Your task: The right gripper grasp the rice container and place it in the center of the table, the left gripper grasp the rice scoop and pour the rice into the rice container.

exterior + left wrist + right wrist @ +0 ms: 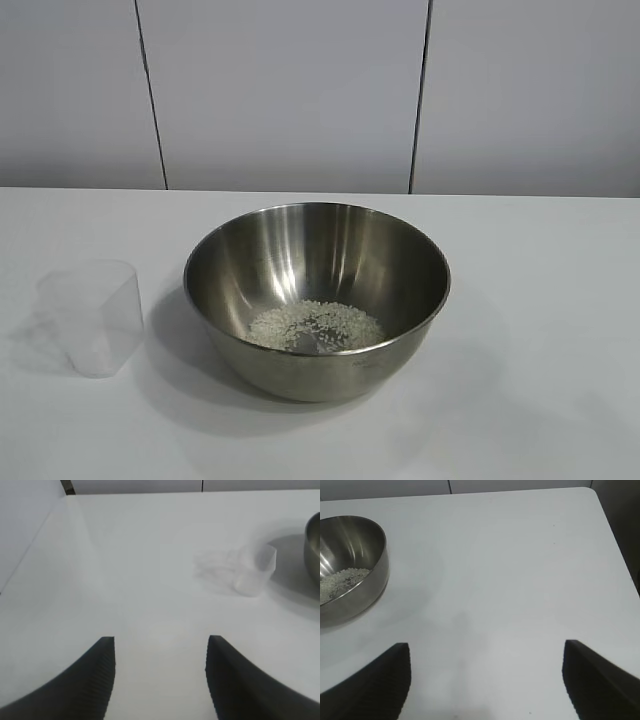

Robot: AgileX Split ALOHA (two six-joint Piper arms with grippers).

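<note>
The rice container point(317, 296), a big shiny steel bowl, stands in the middle of the white table point(540, 300) with a thin heap of rice point(315, 326) on its bottom. The rice scoop point(92, 317), a small clear plastic cup, stands upright and empty to the bowl's left. In the left wrist view the rice scoop point(254, 569) sits far ahead of my left gripper point(160, 645), which is open over bare table. My right gripper point(486, 650) is wide open over bare table, with the rice container point(350, 567) off to one side. Neither arm shows in the exterior view.
A pale panelled wall point(290, 90) runs behind the table's far edge. The table's corner and side edge point(612, 540) show in the right wrist view, with a dark drop beyond.
</note>
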